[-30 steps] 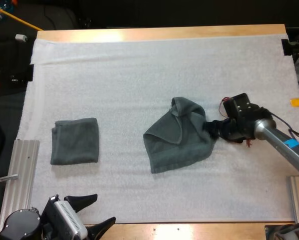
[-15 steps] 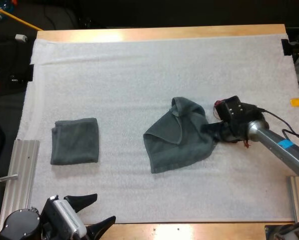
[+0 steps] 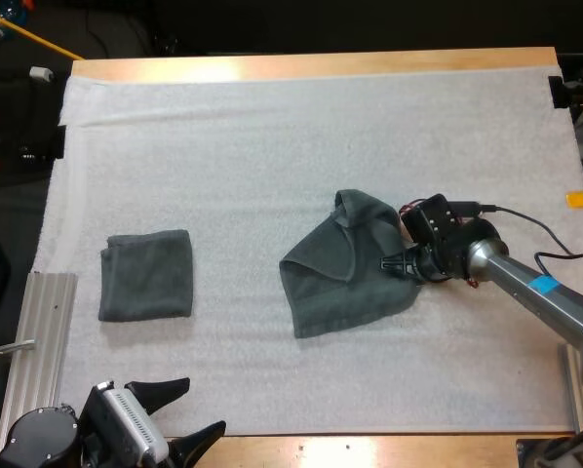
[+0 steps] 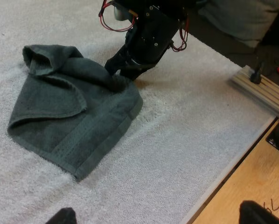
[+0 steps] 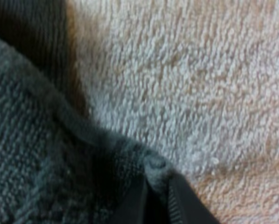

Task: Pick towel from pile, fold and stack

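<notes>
High view: crumpled towel (image 3: 342,268), right of the mat's (image 3: 272,136) middle, was pinched by the right gripper (image 3: 393,261).
The pick was judged under way; a lift and spread would be called for next. The left gripper (image 3: 182,414) was seen parted, empty.

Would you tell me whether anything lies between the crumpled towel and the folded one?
Nothing visible does: only bare white mat lies between the crumpled towel and the folded towel. The right gripper grips the crumpled towel's edge.
</notes>
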Controlling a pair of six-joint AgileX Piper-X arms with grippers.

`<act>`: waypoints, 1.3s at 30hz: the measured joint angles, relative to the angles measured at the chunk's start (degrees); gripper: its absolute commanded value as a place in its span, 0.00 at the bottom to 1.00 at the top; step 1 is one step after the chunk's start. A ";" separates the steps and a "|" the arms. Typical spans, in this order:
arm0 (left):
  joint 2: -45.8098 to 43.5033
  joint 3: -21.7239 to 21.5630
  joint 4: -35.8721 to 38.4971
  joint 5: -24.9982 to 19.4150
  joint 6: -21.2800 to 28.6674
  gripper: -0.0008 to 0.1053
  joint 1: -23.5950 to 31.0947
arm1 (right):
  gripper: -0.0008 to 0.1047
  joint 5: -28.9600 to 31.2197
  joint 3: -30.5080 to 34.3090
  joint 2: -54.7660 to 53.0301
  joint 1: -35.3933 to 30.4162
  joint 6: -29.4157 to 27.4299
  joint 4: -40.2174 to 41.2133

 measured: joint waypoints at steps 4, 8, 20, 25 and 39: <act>0.00 0.00 0.00 0.00 0.00 0.63 0.00 | 0.01 1.01 -0.46 -0.25 0.00 -0.99 3.77; 0.00 0.00 0.00 0.00 0.00 0.63 0.00 | 0.01 1.34 -0.46 -3.08 0.00 -3.54 10.32; 5.37 0.00 0.00 1.67 6.88 0.63 0.00 | 0.01 1.34 1.06 -16.64 0.00 -5.61 27.26; 14.82 0.00 -0.88 3.70 10.66 0.63 -0.61 | 0.01 1.34 4.47 -19.69 0.00 -4.37 27.69; 38.37 0.10 -12.12 -3.32 11.27 0.63 -17.00 | 0.01 -0.26 10.89 -20.31 0.00 -1.54 24.86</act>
